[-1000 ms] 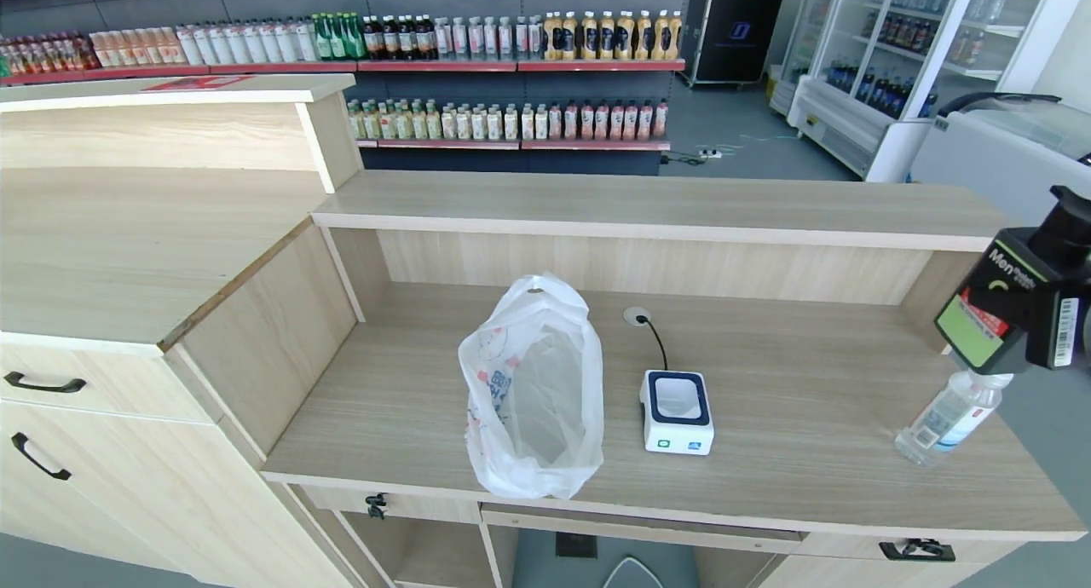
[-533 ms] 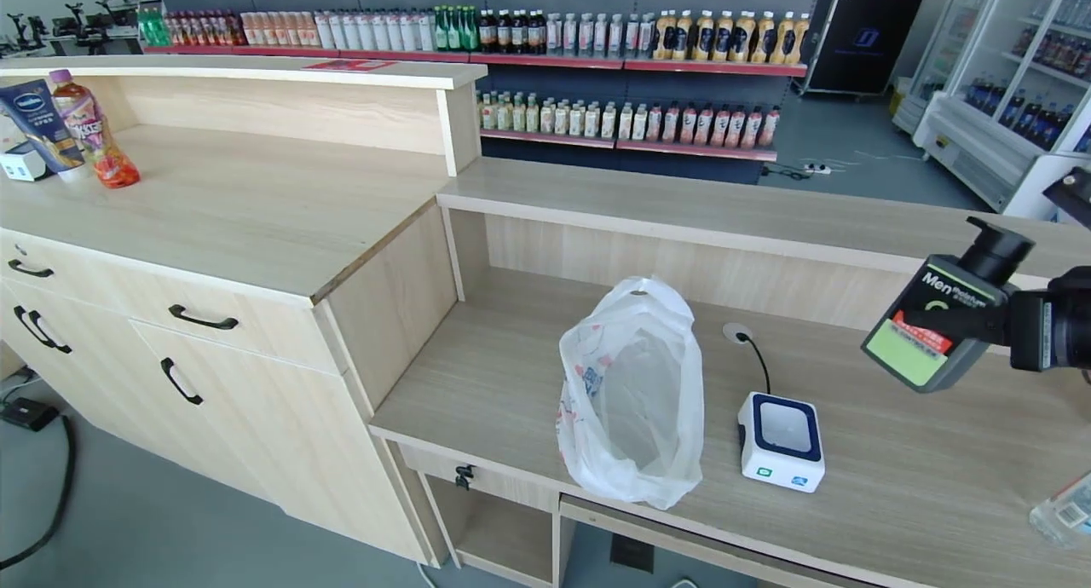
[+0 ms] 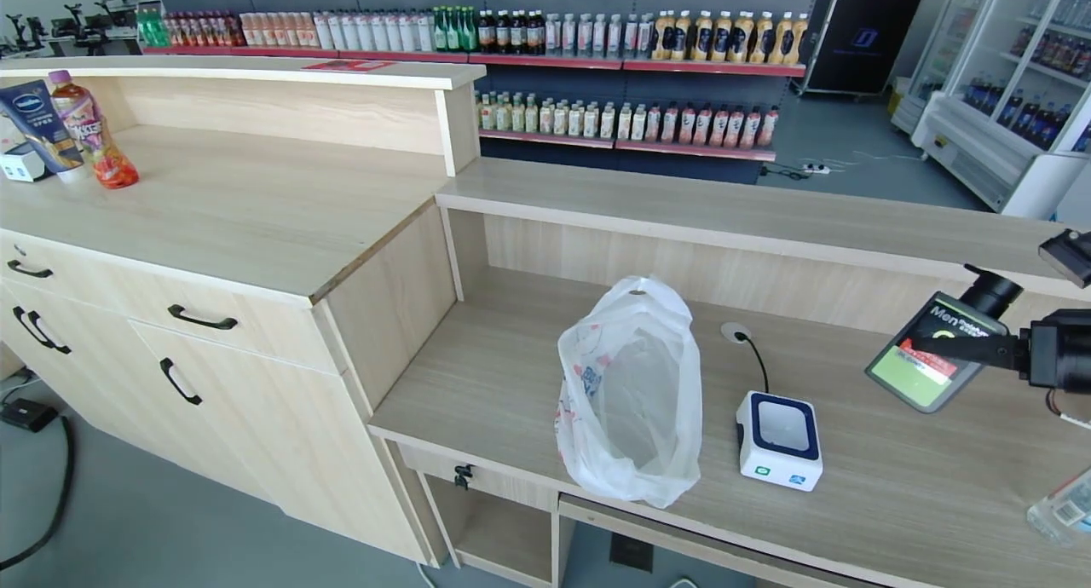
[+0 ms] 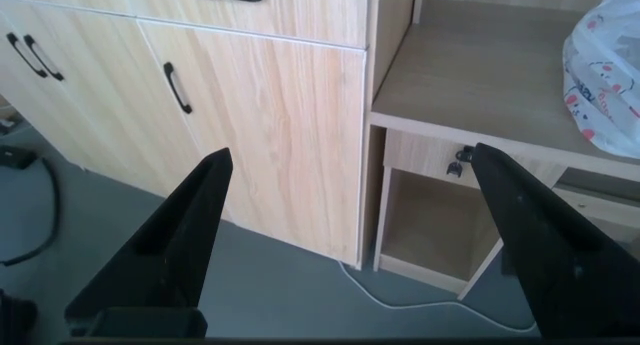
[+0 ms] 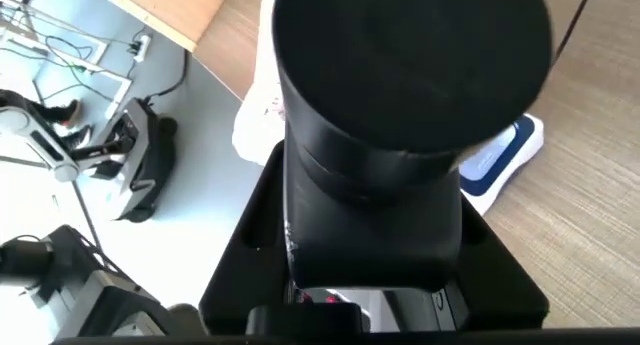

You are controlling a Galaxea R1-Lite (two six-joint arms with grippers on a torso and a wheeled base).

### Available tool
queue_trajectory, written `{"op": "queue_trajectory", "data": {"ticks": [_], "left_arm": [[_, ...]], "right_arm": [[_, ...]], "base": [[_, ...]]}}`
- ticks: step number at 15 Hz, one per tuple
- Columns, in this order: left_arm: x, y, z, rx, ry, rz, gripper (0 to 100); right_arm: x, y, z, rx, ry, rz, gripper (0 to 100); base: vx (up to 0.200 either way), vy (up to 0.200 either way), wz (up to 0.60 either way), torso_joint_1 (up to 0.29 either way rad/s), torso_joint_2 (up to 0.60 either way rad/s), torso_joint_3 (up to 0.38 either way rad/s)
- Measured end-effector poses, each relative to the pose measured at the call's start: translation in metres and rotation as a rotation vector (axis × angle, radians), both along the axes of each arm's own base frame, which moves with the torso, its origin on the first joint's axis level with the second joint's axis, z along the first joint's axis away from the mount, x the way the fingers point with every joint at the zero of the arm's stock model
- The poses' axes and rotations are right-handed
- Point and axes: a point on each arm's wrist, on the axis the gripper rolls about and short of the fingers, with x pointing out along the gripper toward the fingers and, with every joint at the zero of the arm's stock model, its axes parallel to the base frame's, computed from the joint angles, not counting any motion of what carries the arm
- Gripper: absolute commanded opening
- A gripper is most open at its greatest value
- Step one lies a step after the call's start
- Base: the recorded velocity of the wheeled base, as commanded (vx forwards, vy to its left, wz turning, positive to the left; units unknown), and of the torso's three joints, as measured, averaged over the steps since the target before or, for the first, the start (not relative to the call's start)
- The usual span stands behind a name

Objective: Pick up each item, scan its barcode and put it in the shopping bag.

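Bare tabletop (image 3: 920, 486) is left open right of the scanner (image 3: 780, 439). Leftward passage is blocked by the shopping bag (image 3: 631, 392) and cabinet side (image 3: 392, 307), rearward by a raised ledge (image 3: 724, 204).

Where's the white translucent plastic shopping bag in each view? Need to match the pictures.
Head view: the white translucent plastic shopping bag stands on the lower counter, beside the white-and-blue barcode scanner.
Left wrist view: a printed part of the bag rests on the counter, above the open shelf.
Right wrist view: a sliver of the bag shows behind the black pump bottle.
Shared landmark: the light wooden counter top.
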Motion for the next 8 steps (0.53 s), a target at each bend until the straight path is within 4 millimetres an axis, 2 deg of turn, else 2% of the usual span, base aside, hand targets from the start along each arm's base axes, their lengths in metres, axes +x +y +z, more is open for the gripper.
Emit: {"op": "queue_trajectory", "data": {"ticks": [3,8], "left_arm": [[0.000,0.000,0.000,0.000,0.000,0.000,100],[0.000,0.000,0.000,0.000,0.000,0.000,100]], "right_arm": [[0.005,-0.019,-0.023,-0.045,-0.004,0.008,0],[0.001,-0.037,-0.047,-0.054,0.029,-0.022,0]], "base": [[0.000,0.000,0.00,0.000,0.00,0.000],[0.000,0.000,0.00,0.000,0.00,0.000]]}}
